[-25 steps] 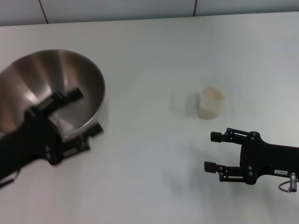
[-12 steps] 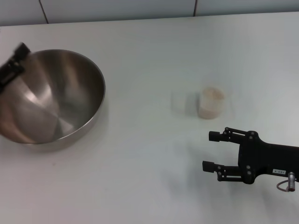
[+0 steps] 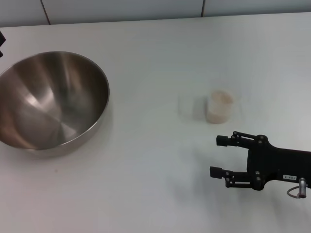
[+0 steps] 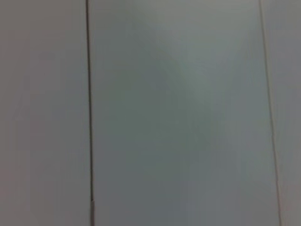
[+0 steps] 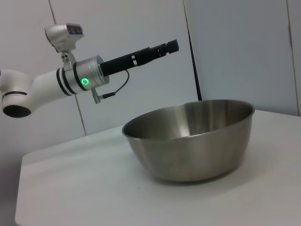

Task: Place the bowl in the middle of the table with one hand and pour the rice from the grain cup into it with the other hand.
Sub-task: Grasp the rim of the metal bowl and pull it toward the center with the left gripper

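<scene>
Although the bowl [image 3: 51,99] must go to the middle of the table [image 3: 146,53], it stands on the robot's left side, empty, with nothing touching it; the left gripper [image 5: 162,47] is raised high above and beyond the bowl, seen side-on, so I cannot tell if it is spread or closed. The right gripper [image 3: 219,156] hovers low with its fingers spread, grasping nothing, just in front of the grain cup [image 3: 219,108], probably ready for taking it; the rice [image 3: 221,97] fills the cup, which stands upright, well apart from the bowl.
</scene>
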